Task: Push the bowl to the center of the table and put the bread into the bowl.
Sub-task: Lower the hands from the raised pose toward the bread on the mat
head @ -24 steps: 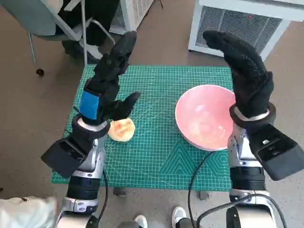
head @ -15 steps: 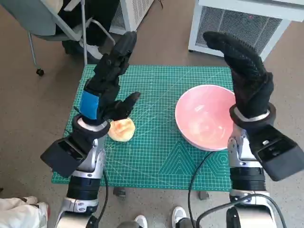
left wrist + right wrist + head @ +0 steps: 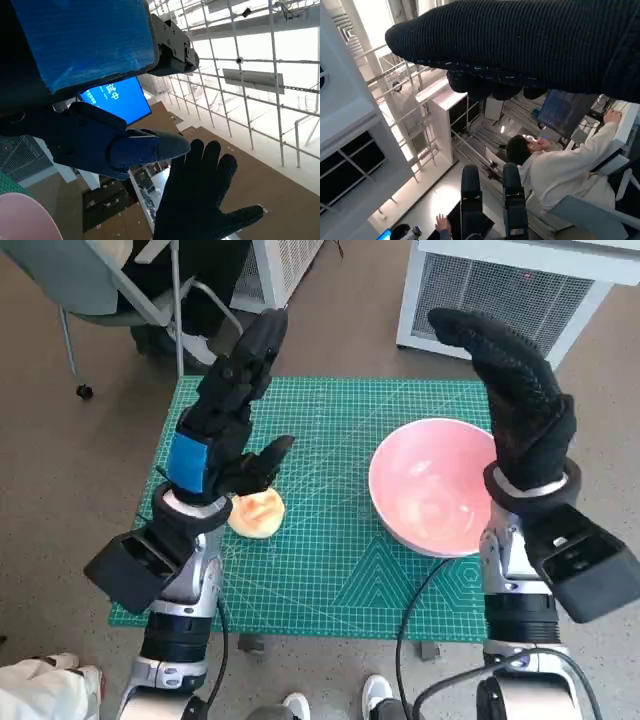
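On the bench (image 3: 330, 580), nothing done yet: pink bowl (image 3: 432, 485) sits right of center, bread (image 3: 257, 512) lies outside it at left, and left robot hand (image 3: 228, 415) and right robot hand (image 3: 515, 390) are raised, empty, fingers apart.

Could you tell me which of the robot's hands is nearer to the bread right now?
The left. The left hand is raised high above the table, on the same side as the bread on the green mat; the right hand is raised across the table, over the pink bowl's far side.
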You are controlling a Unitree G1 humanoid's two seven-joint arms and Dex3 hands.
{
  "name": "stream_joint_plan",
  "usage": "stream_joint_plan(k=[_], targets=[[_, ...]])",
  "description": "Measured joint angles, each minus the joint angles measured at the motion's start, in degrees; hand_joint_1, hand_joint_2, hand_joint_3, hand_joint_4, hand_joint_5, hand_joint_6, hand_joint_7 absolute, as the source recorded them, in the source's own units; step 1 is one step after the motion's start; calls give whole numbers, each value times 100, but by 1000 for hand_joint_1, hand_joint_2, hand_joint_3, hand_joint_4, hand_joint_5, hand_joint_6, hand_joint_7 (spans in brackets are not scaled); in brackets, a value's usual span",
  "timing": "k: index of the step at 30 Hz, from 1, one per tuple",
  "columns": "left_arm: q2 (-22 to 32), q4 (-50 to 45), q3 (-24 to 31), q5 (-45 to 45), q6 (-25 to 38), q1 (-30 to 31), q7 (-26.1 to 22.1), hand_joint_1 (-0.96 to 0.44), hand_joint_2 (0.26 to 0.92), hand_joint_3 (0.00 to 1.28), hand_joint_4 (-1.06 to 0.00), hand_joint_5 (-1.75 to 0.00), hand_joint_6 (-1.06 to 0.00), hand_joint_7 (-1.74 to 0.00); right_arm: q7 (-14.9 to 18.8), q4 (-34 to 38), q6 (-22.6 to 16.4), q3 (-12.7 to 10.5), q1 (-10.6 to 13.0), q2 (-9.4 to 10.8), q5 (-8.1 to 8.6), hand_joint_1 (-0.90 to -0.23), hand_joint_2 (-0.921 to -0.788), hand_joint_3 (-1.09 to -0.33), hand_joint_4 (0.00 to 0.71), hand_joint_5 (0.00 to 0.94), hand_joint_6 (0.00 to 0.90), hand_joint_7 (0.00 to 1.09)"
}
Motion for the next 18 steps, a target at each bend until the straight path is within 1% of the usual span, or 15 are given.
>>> stream_joint_plan(k=[5, 8, 12, 14, 18], targets=[[0, -19, 0, 3, 2, 40, 2, -594, 921, 361, -231, -1, -375, -20, 8, 1, -11, -35, 65, -22, 19, -553, -921, -838, 253, 13, -1, 617], [0, -39, 0, 8, 2, 69, 6, -587, 921, 361, -232, -1, -374, -19, 43, 54, -49, -109, 127, -101, 66, -549, -921, -864, 239, 7, -1, 602], [7, -88, 8, 12, 2, 111, 33, -584, 921, 361, -233, -1, -372, -18, 62, 339, -121, -321, 153, -293, 193, -538, -921, -871, 230, 2, -1, 591], [11, -99, 16, 12, 2, 122, 47, -582, 921, 360, -234, -2, -372, -17, 39, 537, -158, -451, 161, -392, 193, -534, -921, -861, 230, 3, -1, 594], [23, -119, 26, 12, 2, 158, 61, -581, 921, 360, -238, -4, -371, -16, -221, 1055, -221, -742, 215, -582, 164, -533, -921, -843, 236, 6, -1, 606]])
